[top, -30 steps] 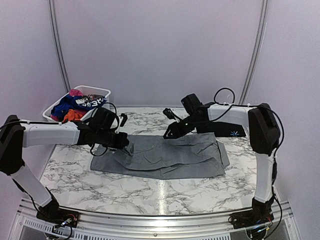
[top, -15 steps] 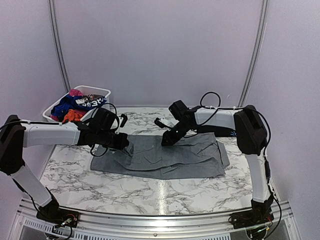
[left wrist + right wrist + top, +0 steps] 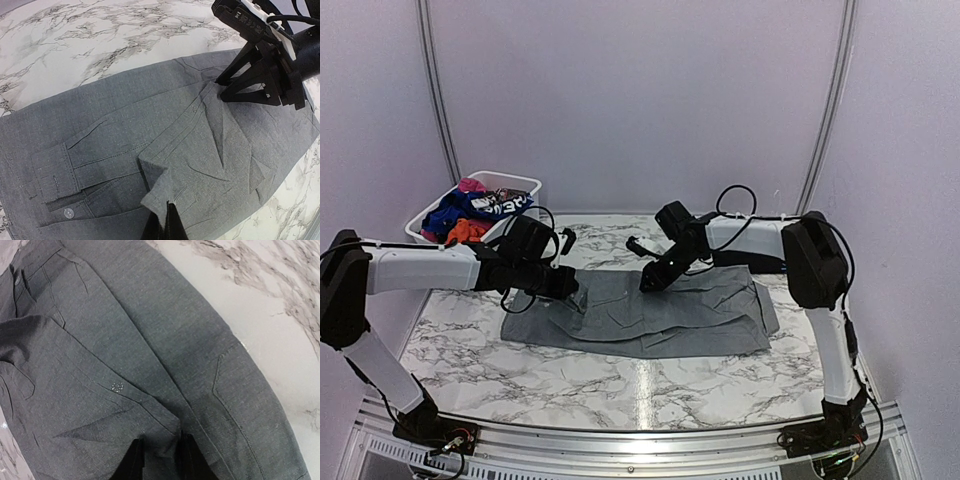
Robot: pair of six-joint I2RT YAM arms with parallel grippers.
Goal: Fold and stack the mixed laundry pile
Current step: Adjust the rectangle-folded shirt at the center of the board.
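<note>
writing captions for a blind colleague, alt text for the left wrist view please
The left gripper, at the bottom edge, pinches a raised fold of a grey shirt spread on a marble table. At upper right the right gripper touches the shirt with its fingertips.

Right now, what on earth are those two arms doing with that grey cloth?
Two robot arms are folding a grey shirt spread on the marble table. The left gripper is shut on a flap of it. The right gripper stands on the shirt's far edge, cloth between its fingers; whether it grips is unclear. More colourful laundry waits in the white basket behind.
</note>
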